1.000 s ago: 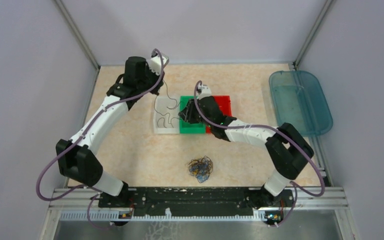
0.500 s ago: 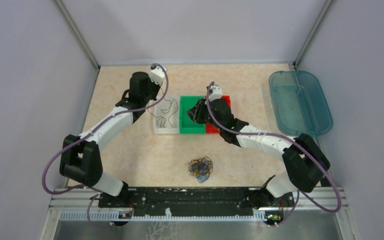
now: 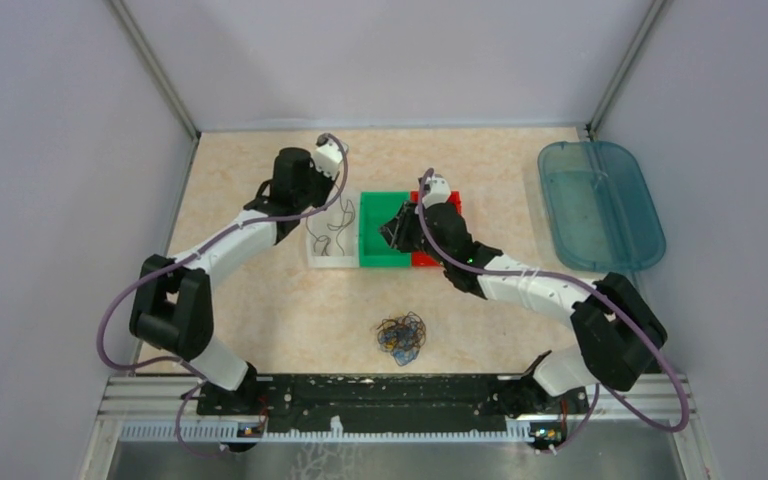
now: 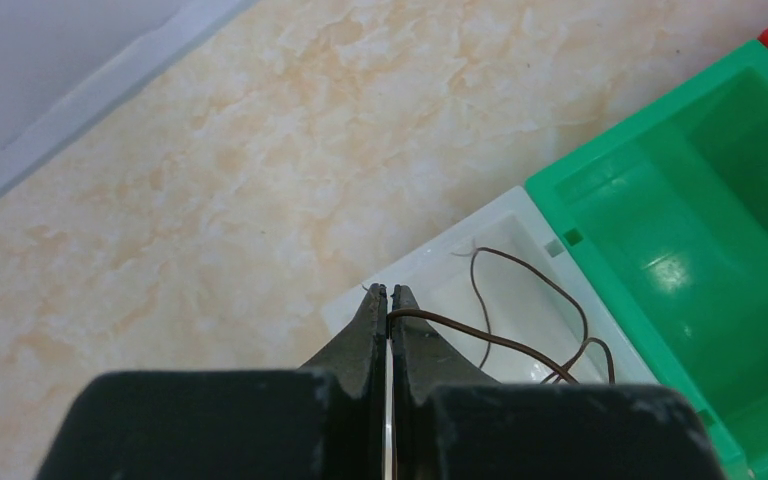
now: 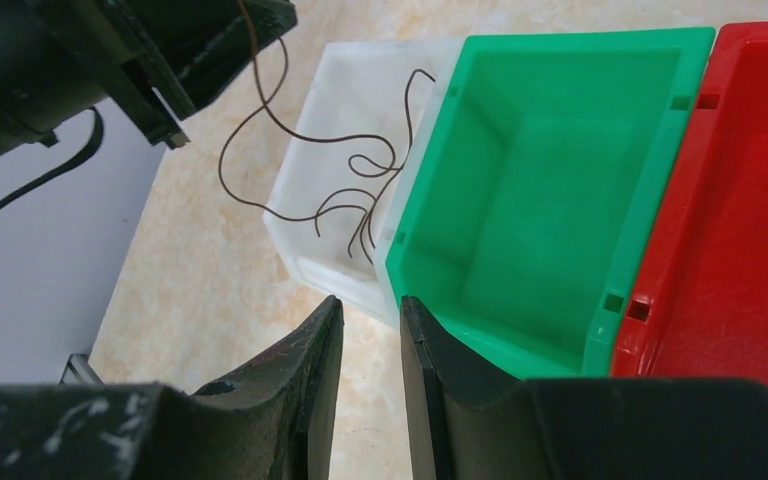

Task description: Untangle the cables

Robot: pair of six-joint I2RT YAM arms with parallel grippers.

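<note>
The left arm is swinging in from the bench's far left toward the white bin [image 3: 332, 262]. The left tool [image 4: 388, 300], pinched on the brown cable [image 4: 460, 327], is coming over that bin's far left corner. The cable, stretched upward a second ago, is now sagging in loose loops into the bin. The right tool [image 5: 370, 305] is shifting rightward across the green bin [image 3: 382, 262] toward the red bin [image 3: 448, 200], and its elbow is swinging out to the right.

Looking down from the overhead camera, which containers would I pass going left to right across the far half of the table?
white bin → green bin → red bin → teal tray
</note>
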